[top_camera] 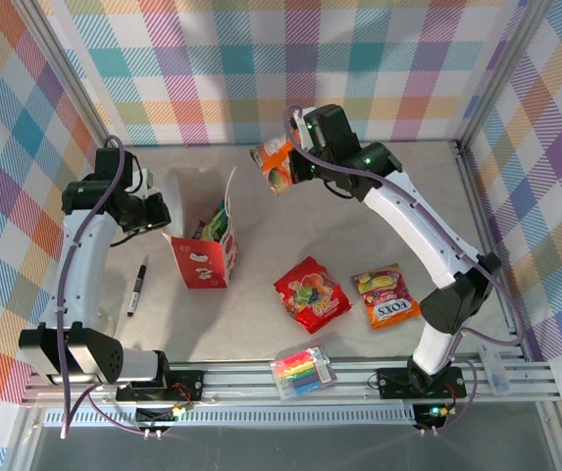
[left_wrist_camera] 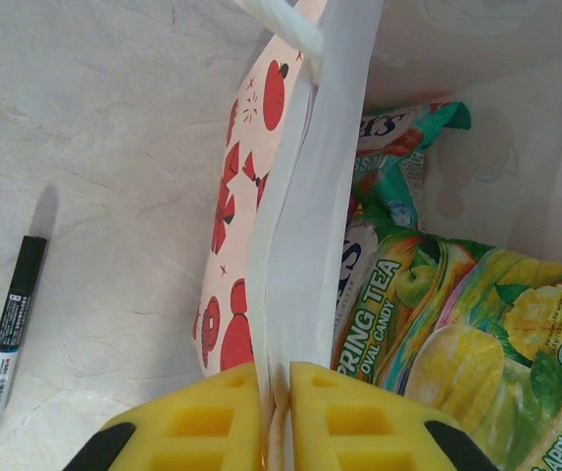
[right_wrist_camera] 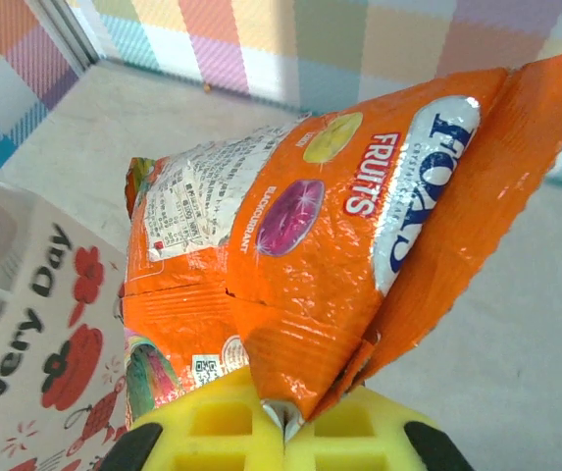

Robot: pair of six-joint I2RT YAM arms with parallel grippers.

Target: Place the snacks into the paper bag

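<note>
Two snacks are lying loose on the surface (top_camera: 359,196): a red pouch (top_camera: 311,292) and, just to its right, an orange-red pouch (top_camera: 386,297) printed FOXS. The two are sitting near each other without touching.

The paper bag (top_camera: 205,247) is standing on the left half of the surface with its mouth gaping. The left jaws are pinching the bag's white side wall (left_wrist_camera: 310,226) at the rim. Their yellow pads (left_wrist_camera: 207,422) are pressing together with only the paper between them. Inside the bag, a teal pouch (left_wrist_camera: 413,147) and a yellow-green pouch (left_wrist_camera: 477,334) are resting against each other, the yellow-green one lying nearer the pads.

The right jaws are clamping one edge of an orange pouch (top_camera: 276,167), which is hanging raised off the surface, near the bag's mouth and to its right. From the right wrist, this orange pouch (right_wrist_camera: 310,245) is showing its FRUITS lettering, and the bag (right_wrist_camera: 35,343) is sitting low at the left.

A black pen (top_camera: 137,286) is lying on the surface left of the bag, apart from it. A clear marker pack (top_camera: 303,371) is sitting at the near edge, in front of the red pouch.
</note>
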